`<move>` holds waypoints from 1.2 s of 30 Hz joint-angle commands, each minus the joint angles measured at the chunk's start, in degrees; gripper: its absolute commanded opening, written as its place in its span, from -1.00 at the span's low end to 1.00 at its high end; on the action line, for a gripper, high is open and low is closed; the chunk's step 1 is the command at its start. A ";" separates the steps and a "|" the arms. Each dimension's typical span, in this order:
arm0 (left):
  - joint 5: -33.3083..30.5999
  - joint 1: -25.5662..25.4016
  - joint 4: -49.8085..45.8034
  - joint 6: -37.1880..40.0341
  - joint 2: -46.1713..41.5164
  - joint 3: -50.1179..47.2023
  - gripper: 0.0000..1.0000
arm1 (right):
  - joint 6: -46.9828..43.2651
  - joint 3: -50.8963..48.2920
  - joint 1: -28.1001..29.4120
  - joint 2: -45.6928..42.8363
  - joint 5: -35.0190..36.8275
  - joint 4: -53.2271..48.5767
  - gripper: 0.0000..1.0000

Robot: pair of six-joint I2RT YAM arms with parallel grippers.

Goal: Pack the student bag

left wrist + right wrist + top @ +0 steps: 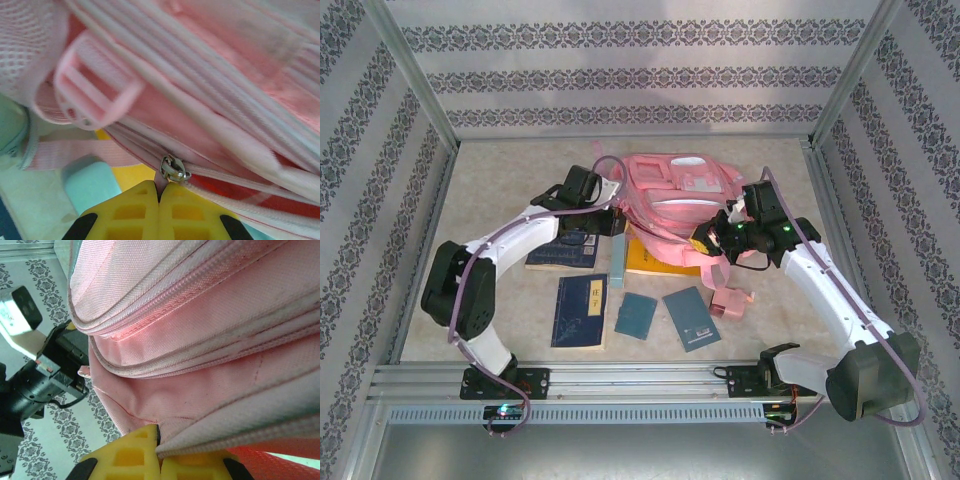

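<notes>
Label [598,291] on book [578,318] near student bag [675,190] illegible.

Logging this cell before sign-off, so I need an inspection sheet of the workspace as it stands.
Surface: beige stone-look tabletop, items spread mid-table.
Job's things: large pink fabric backpack at back centre, between both grippers.
Clutter: two dark blue books, orange book, two teal notebooks, small pink pouch, in front of the backpack.
Grippers: left gripper shut at the backpack's metal zip slider, seemingly on its pull; right gripper shut on a backpack fold.
Cables: purple cable along each arm.
Surroundings: patterned wall panels, aluminium frame rail.
</notes>
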 commanded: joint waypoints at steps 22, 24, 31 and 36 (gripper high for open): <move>-12.45 5.99 -5.02 -5.75 9.26 9.75 -0.46 | -5.86 5.61 -0.13 -0.54 -1.96 -3.59 -1.00; -10.60 6.06 -3.39 -6.21 8.38 9.41 -0.32 | -6.13 5.87 -0.12 -0.48 -1.36 -3.93 -1.00; -1.57 5.99 8.60 -11.72 -2.27 4.00 0.09 | -1.09 6.37 -1.38 -0.29 3.94 -0.60 -1.00; -0.98 6.01 9.95 -17.34 -7.51 1.73 0.13 | 8.02 4.15 -2.10 -0.06 7.82 10.81 -1.00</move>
